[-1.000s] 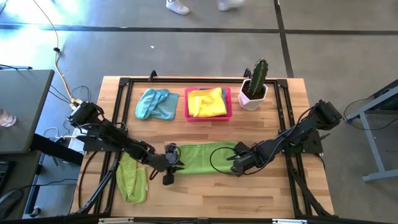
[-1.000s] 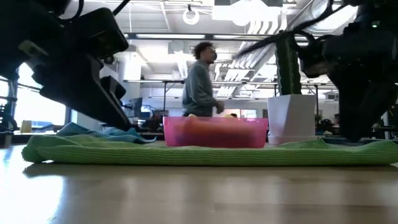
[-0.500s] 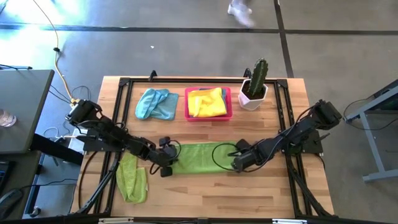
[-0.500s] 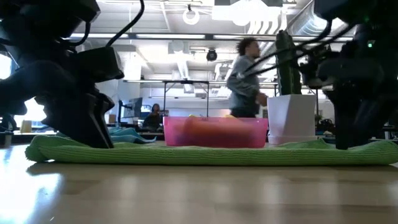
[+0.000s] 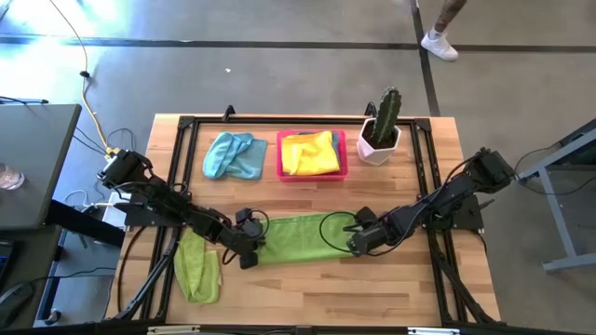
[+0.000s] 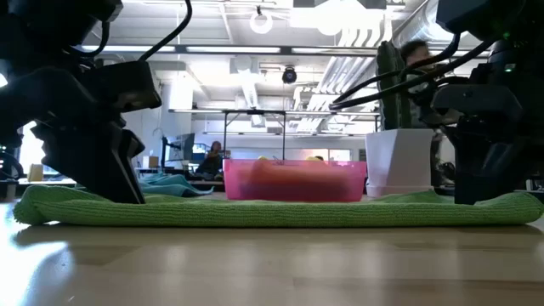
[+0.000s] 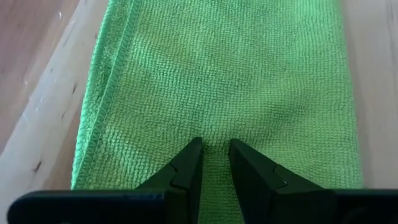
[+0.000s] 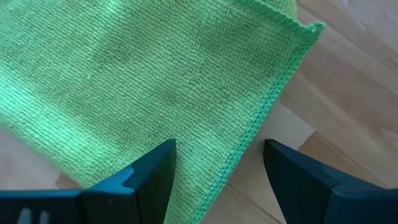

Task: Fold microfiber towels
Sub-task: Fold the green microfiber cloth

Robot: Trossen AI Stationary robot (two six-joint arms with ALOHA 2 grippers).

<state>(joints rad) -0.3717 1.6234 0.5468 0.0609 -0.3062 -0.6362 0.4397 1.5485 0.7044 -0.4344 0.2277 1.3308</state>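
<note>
- High view gives the whole layout: lime green towel [image 5: 300, 238] lies in a long flat strip across the near-centre of the table [image 5: 307, 288], w/ the left gripper [image 5: 250, 244] at its left end and the right gripper [image 5: 358, 238] at its right end.
- Same view only: a 2nd green towel [image 5: 197, 265] lies crumpled by the table's left edge, just beside the left arm; a light blue towel [image 5: 234, 154] lies bunched at the back; a yellow towel [image 5: 309, 153] sits in the pink tray [image 5: 280, 160]; a potted cactus [image 5: 382, 126] stands right of the tray. A person's shoe [image 5: 438, 45] shows on the floor beyond the table.
- Low view adds what the top-down one can't: the strip is a thin low layer on the wood, and both grippers come down onto it at its two ends. Tray and white pot stand behind it.
- Left wrist view: left gripper's fingers [image 7: 186, 168] are only a narrow gap apart, tips pressed down on the cloth w/ a small tuck of fabric between them. Looks like a pinch on the lime green towel, though the contact itself is partly hidden by the fingers.
- Right wrist view: right gripper's fingers [image 8: 152, 168] are spread wide, nothing between them. One is over the cloth, the other over bare wood, straddling the stitched edge near a corner. Whether the tips touch the towel – can't tell.
</note>
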